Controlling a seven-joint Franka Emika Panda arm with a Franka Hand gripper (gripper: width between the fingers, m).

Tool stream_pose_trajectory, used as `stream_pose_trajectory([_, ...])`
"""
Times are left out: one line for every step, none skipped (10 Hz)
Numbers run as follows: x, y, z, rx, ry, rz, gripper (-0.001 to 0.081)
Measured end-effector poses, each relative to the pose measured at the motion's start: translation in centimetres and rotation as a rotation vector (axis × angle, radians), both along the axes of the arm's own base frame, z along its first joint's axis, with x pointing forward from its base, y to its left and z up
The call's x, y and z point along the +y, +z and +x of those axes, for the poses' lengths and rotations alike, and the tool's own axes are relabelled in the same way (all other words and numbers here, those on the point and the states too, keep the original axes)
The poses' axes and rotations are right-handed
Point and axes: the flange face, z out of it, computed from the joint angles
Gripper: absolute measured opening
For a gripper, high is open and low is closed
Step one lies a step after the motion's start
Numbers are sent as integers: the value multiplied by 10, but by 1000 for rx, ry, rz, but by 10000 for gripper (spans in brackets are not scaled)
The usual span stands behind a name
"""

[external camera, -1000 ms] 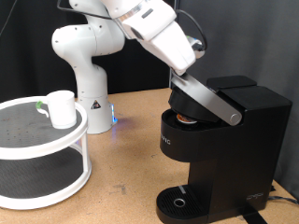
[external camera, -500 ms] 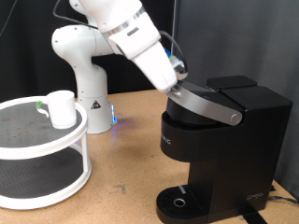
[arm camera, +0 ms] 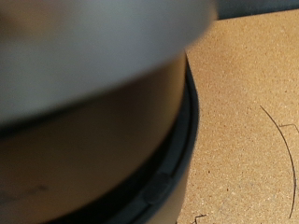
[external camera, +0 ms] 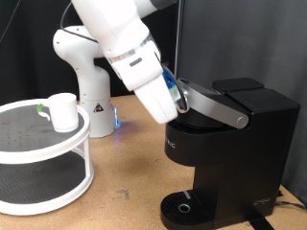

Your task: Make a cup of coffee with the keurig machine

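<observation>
Exterior view | gripper [external camera: 176, 96] at keurig machine [external camera: 225, 144] lid; grip state unclear | lettering possibly illegible

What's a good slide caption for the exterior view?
Gripper at the keurig machine lid handle; the cup waits on the round stand.

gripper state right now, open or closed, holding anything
Gripper: pressed against the grey curved lid handle of the black boxy keurig machine; fingers hidden, so open or closed cannot be told; nothing seen held.
</observation>
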Motion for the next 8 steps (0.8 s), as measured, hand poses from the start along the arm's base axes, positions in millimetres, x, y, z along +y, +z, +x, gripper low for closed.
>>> stream_pose_trajectory([0,-3,4,5,-2,0,0])
stream_pose_trajectory([0,-5,7,6,-3,0,0])
stream_pose_trajectory([1,-5,9,2,-1,4,0])
stream_pose_trajectory([1,-5,10,-12,9,18,0])
stream_pose_trajectory([2,-3,10,-32,24,36,0])
stream_pose_trajectory([2,-1,10,-55,43,50,0])
stream_pose_trajectory([0,4,8,-73,71,63,0])
stream_pose_trajectory([-2,9,4,-80,101,77,0])
